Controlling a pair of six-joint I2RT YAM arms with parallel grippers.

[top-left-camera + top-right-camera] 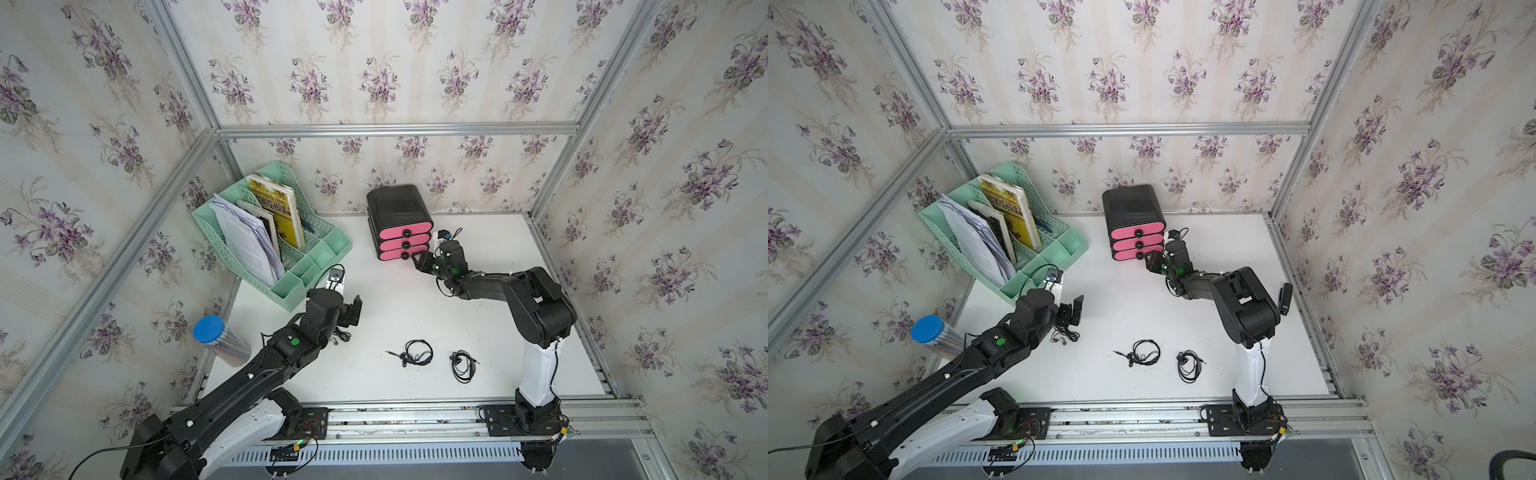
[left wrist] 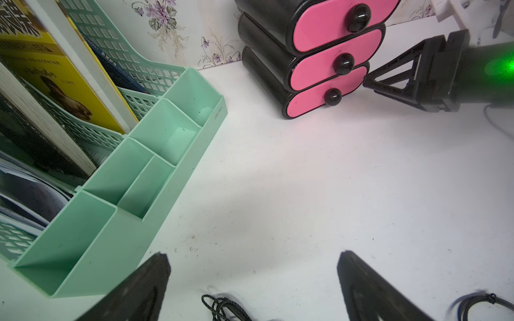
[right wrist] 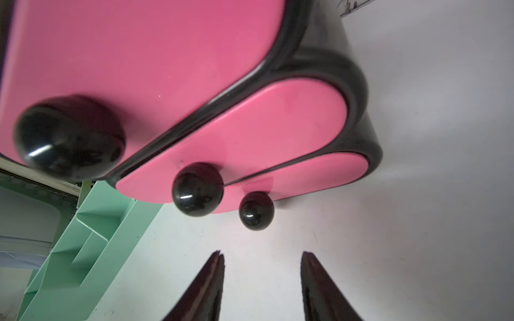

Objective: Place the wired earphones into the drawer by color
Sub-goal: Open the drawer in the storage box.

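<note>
- Right hand (image 3: 262,254) was half-spread with nothing between its fingers, just short of the bottom knob (image 3: 256,210) of the drawer unit (image 1: 397,205), upper centre in both top views.
- All three pink drawers were shut.
- Left hand (image 2: 253,254) was spread wide and empty over the bench (image 1: 395,299), left of centre.
- A black earphone bundle (image 1: 1065,334) lay just beside the left hand.
- The second bundle (image 1: 417,353) and third bundle (image 1: 463,365), both black, lay apart at lower centre.
- A green file rack (image 1: 328,249) stood upper left, with a blue-lidded can (image 1: 209,329) at the left edge.
</note>
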